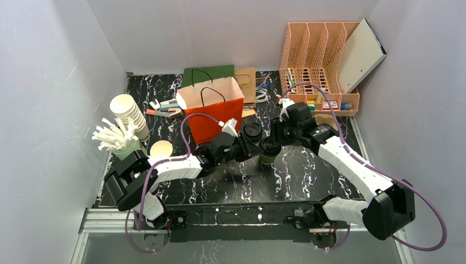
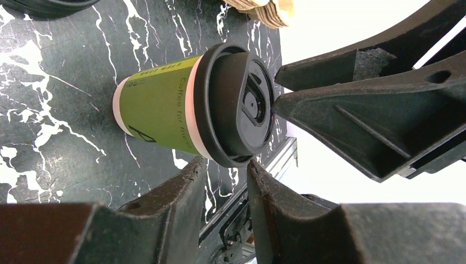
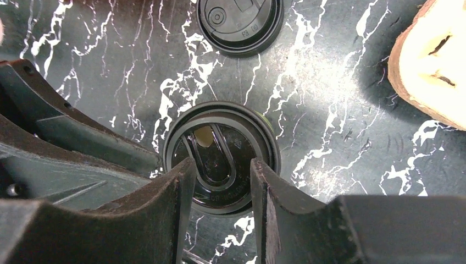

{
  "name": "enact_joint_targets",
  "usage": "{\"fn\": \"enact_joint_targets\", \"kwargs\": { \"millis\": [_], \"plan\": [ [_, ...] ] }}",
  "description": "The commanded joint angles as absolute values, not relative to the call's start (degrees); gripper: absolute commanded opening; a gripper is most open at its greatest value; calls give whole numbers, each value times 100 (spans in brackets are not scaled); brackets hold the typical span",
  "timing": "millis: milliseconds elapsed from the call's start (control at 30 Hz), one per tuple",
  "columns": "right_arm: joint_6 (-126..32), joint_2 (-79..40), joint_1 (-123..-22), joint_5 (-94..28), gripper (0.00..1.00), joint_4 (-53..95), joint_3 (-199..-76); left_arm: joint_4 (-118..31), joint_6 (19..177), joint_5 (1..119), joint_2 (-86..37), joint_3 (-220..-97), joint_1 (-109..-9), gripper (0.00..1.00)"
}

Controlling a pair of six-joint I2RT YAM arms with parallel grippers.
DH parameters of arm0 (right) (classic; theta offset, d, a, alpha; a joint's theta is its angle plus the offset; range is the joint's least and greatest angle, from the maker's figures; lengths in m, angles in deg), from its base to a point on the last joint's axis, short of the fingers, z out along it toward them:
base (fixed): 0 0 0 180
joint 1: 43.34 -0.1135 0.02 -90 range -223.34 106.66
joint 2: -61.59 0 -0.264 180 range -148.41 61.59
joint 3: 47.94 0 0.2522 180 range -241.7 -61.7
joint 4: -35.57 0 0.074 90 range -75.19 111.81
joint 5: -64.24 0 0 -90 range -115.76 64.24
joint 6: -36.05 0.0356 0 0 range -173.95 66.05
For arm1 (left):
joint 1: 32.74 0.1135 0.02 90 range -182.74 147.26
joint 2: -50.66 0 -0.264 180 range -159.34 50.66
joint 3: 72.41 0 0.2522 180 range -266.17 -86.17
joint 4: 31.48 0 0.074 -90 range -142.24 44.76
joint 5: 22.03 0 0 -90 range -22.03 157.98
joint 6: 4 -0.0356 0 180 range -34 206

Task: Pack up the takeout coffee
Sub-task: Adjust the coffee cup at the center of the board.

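Left fingers (image 2: 176, 203) are sitting parted, released, tips just beside the rim of the black lid (image 2: 236, 104), nothing clamped between them; contact with the rim cannot be told. Right fingers (image 3: 165, 209) are also sitting parted, not clenched on anything, tips reaching over the top of the lid and straddling its raised middle strip; in the left wrist view those tips are meeting the lid top. The coffee cup (image 1: 268, 155) is standing upright on the table (image 2: 55, 137), green with a pale band at base and rim, lid on, placed mid-table between the two arms. A spare black lid (image 3: 239, 25) is lying flat on the table just behind the cup. A tan cardboard piece (image 3: 434, 66) is lying off to the right, apart from the cup. Further back a red paper bag (image 1: 211, 107) is standing open, left of the cup, with a green bag (image 1: 211, 74) lying flat behind it. A stack of white cups (image 1: 129, 113) and an open green cup (image 1: 161, 148) are sitting at the far left. A pink file rack (image 1: 319, 60) is standing in the back right corner.
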State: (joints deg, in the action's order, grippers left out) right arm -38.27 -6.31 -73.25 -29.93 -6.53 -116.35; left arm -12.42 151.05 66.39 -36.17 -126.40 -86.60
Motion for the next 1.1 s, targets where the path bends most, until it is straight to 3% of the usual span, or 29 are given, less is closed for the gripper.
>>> {"fn": "enact_joint_targets", "kwargs": {
  "millis": [0,1067],
  "plan": [
    [-4157,-764,-7606,-2607,50,-847,-11980,-1181,15141,6613,-3617,-12573,-8704,31],
    [-4389,-1064,-8268,-1812,53,-1209,-12234,-952,15295,6566,-4015,-12587,-8732,27]
  ]
}}
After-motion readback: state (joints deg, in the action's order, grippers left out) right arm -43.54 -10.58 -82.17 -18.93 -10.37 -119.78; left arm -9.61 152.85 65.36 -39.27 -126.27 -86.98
